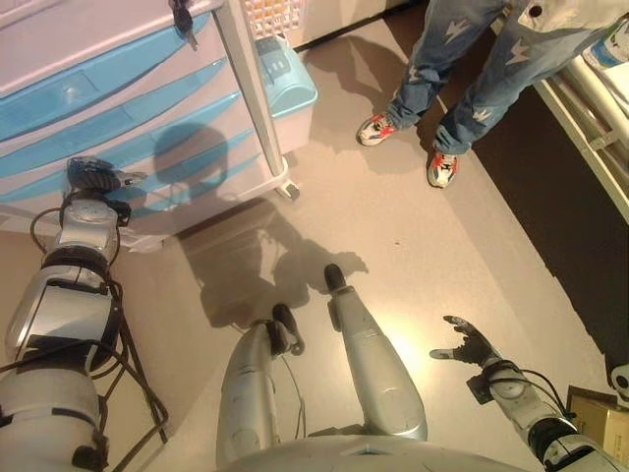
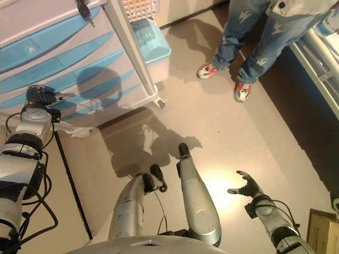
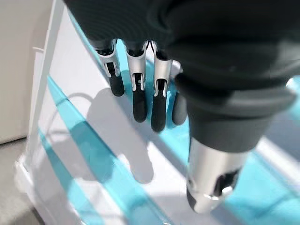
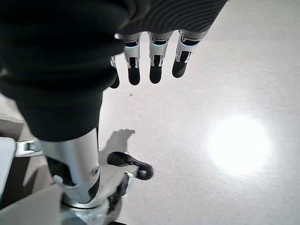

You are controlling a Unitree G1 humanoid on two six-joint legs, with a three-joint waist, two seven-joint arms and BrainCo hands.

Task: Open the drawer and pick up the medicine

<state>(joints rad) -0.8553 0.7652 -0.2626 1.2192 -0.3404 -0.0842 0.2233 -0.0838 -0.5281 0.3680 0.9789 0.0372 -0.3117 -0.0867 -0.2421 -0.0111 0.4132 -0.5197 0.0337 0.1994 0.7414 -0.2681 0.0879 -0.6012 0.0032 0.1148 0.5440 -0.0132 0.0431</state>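
Note:
A white drawer cart with several blue drawer fronts stands at the upper left, and all its drawers are closed. No medicine is in view. My left hand is raised in front of the lower drawers. In the left wrist view its fingers are straight and open, close to a blue drawer front, and they hold nothing. My right hand hangs open and empty over the floor at the lower right, and it also shows in the right wrist view.
A blue-lidded bin stands against the cart's right side. A bunch of keys hangs at the cart's top. A person in jeans and sneakers stands at the upper right beside a white rail. A cardboard box sits at the lower right.

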